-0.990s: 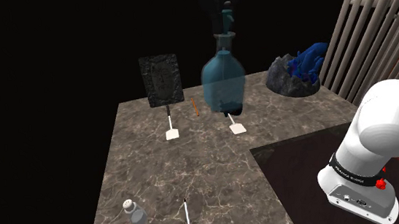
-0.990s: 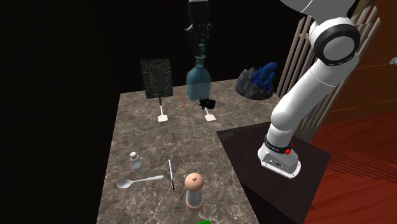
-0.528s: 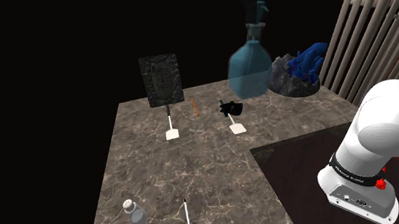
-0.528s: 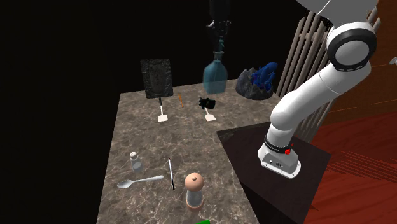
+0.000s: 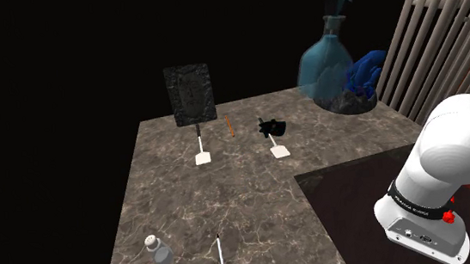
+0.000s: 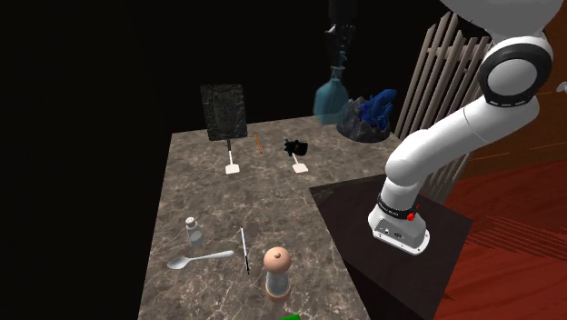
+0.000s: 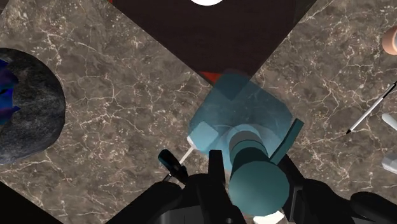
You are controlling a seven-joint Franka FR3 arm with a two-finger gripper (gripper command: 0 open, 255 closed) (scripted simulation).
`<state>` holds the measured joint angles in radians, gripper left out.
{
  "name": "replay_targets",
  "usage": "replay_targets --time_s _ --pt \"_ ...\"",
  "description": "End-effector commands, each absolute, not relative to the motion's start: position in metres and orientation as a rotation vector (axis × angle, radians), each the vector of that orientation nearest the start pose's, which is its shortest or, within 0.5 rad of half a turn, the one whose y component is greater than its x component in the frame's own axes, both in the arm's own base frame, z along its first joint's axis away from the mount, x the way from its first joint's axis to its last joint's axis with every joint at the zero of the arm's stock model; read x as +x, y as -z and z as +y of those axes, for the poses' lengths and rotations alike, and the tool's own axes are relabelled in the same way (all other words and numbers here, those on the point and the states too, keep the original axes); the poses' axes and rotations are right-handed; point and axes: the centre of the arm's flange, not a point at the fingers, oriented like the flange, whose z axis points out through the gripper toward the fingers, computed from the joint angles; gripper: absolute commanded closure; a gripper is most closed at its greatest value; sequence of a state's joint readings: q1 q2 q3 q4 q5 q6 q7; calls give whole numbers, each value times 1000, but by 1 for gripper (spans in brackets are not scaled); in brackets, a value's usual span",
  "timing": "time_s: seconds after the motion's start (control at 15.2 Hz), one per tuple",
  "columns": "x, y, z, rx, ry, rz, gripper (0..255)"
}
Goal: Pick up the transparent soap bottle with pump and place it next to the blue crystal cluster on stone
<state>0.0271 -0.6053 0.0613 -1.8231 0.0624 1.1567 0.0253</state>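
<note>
Status, reading across the shoulder view from its left:
- dark panel on a stand (image 5: pixel 190 93), orange stick (image 5: pixel 230 126) and small black object on a stand (image 5: pixel 272 127) sit at the far side of the marble counter (image 5: pixel 230 196), all apart from the load
- soap bottle (image 5: pixel 327 66), blue-tinted see-through, is airborne, well above the counter and hanging roughly upright by its pump
- gripper (image 6: pixel 339 38) has its fingers clamped either side of the pump neck; the wrist view shows the black fingers (image 7: pixel 216 170) pressed against the teal pump with the bottle body (image 7: pixel 235 108) below them
- blue crystal cluster on its grey stone (image 5: pixel 357 83) is at the far right corner; the bottle overlaps its left edge in this view
- wrist view puts the stone (image 7: pixel 28 118) off to one side, with bare marble under the bottle

Judgement: pick is done and the carry is still under way. Left to do: finish the carry, lower onto the bare marble beside the stone, set the base flat, open, back off upward. Risks: the bottle swinging from the pump grip, or clipping the crystals on descent
</note>
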Motion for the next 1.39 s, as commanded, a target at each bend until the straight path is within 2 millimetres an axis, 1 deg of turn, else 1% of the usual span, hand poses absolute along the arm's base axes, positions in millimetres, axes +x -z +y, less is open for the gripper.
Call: replay_targets --time_s 0.0,1.32 --pt "292 -737 20 -3118 -99 -119 255" --pt "235 -737 -238 -3118 -99 -119 255"
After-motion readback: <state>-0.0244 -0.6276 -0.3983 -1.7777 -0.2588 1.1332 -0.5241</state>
